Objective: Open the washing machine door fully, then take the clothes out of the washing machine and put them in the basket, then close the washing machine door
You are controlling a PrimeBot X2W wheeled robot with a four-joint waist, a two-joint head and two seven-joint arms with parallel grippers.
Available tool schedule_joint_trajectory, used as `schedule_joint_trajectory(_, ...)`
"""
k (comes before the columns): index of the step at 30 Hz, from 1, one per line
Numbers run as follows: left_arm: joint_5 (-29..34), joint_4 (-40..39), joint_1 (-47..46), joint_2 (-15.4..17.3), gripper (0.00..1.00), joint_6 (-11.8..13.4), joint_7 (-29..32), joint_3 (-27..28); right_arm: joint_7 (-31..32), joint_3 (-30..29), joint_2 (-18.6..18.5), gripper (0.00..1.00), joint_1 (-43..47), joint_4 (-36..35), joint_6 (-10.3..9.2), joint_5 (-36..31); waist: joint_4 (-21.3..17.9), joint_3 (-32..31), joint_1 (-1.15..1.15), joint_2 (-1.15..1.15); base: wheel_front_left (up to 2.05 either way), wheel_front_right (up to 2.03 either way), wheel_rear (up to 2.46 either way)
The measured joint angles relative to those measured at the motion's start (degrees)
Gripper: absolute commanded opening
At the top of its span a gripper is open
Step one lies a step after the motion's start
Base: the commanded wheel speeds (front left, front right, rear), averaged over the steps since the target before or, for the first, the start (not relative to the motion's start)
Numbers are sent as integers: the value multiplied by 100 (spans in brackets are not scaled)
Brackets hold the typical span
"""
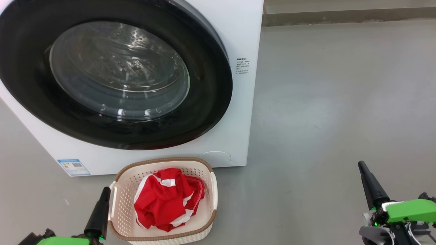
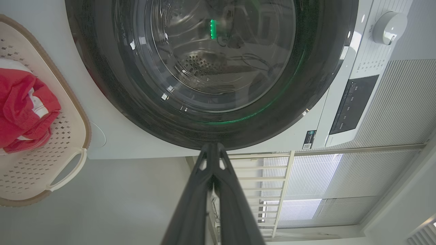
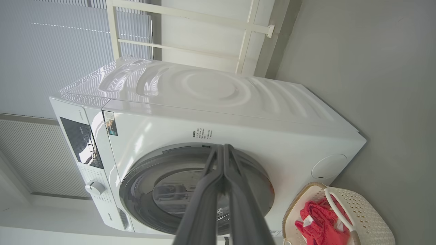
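The white washing machine [image 1: 238,30] fills the upper left of the head view, and its round black-rimmed door [image 1: 211,85] with the glass bowl window lies flat against the front. Red clothes [image 1: 167,199] with white bands lie in the cream basket [image 1: 163,160] on the floor just before the machine. My left gripper [image 1: 105,190] is shut, empty, close by the basket's left handle. My right gripper [image 1: 361,166] is shut and empty, well to the right over bare floor. Seen from the wrists: door [image 2: 112,85] [image 3: 136,177], basket [image 2: 73,136] [image 3: 371,211], clothes [image 2: 24,102] [image 3: 316,221].
Grey floor [image 1: 340,102] stretches to the right of the machine to a low wall skirting [image 1: 340,17]. The control panel [image 2: 354,102] and a knob [image 2: 388,27] sit on the machine's top strip. A pale railing [image 3: 204,20] and blinds stand behind it.
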Motion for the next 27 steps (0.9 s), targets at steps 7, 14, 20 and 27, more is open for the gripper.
schedule_joint_trajectory(7,-102,5,0,0,0,0,33,-1,29,-12,3,0,-69,-21,-1,170,3,-3,0,0,0,0,0)
schedule_joint_trajectory(14,-102,7,0,0,0,0,33,-1,43,-14,4,0,-69,-21,-5,170,3,-3,0,0,0,0,0)
schedule_joint_trajectory(20,-102,7,0,0,0,0,33,-1,44,-15,5,0,-69,-21,-5,170,3,-3,0,0,0,0,0)
schedule_joint_trajectory(27,-102,7,0,0,0,0,33,-1,44,-16,8,0,-69,-21,-5,170,3,-3,0,0,0,0,0)
